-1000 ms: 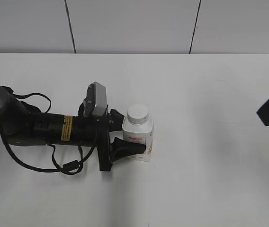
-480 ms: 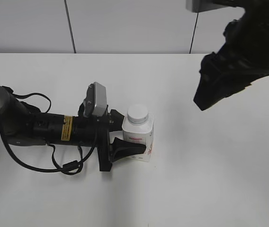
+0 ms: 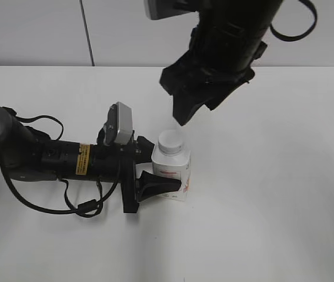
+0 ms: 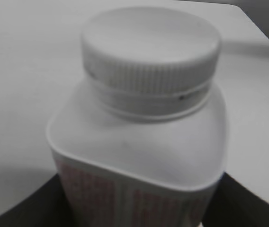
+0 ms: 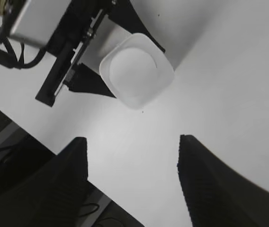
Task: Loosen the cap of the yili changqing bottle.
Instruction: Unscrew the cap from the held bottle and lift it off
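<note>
The small white yili changqing bottle (image 3: 171,173) with a red printed label stands upright on the white table. Its ribbed white cap (image 3: 171,141) is on the neck. My left gripper (image 3: 155,167) lies along the table and is shut on the bottle's body from the left. In the left wrist view the cap (image 4: 151,52) and the bottle (image 4: 139,156) fill the frame, with dark fingers (image 4: 21,208) at the lower corners. My right gripper (image 3: 191,111) hangs open and empty above and just behind the cap. In the right wrist view the cap (image 5: 135,66) lies below, beyond the open right gripper (image 5: 133,141).
The left arm's body and its looping black cables (image 3: 79,205) lie on the table to the left of the bottle. A silver wrist camera box (image 3: 122,122) sits on top of the left arm. The white table (image 3: 273,205) ends at a panelled grey wall behind.
My right arm has swung in from the right edge of the view to a spot above the bottle. The left gripper and the bottle have not moved.
</note>
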Available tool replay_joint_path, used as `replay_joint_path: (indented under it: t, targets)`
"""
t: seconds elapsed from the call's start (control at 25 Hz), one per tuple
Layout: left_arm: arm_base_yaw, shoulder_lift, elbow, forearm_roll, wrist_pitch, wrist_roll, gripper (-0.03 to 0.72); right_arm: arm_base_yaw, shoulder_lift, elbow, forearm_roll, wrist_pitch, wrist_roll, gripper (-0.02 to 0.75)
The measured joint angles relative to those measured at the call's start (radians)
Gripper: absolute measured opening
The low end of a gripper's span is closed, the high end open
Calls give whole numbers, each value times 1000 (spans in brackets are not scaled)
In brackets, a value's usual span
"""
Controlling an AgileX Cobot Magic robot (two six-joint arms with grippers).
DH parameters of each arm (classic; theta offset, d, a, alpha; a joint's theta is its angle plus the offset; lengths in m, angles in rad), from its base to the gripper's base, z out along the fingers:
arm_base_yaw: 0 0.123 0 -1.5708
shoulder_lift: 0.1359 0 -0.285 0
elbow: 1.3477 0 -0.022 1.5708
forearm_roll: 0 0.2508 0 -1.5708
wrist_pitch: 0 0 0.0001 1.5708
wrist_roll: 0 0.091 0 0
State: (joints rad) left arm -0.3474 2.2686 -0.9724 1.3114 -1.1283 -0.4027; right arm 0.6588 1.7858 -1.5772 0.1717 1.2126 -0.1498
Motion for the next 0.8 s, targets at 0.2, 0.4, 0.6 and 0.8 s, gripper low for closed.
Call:
replay_joint_path:
  t: [0.2,0.4,0.6,0.8]
  targets:
    - [0,0,0,1,0,0,433,48,118,-106,-66,1,114,480]
    - [0,0,0,1,0,0,433,73,187,-127,-89,1,253,480]
    - [0,0,0,1,0,0,433,73,198,-129,-113,2,388,480]
    - [0,0,0,1,0,0,433,73,226,-132,-98,2,480,480]
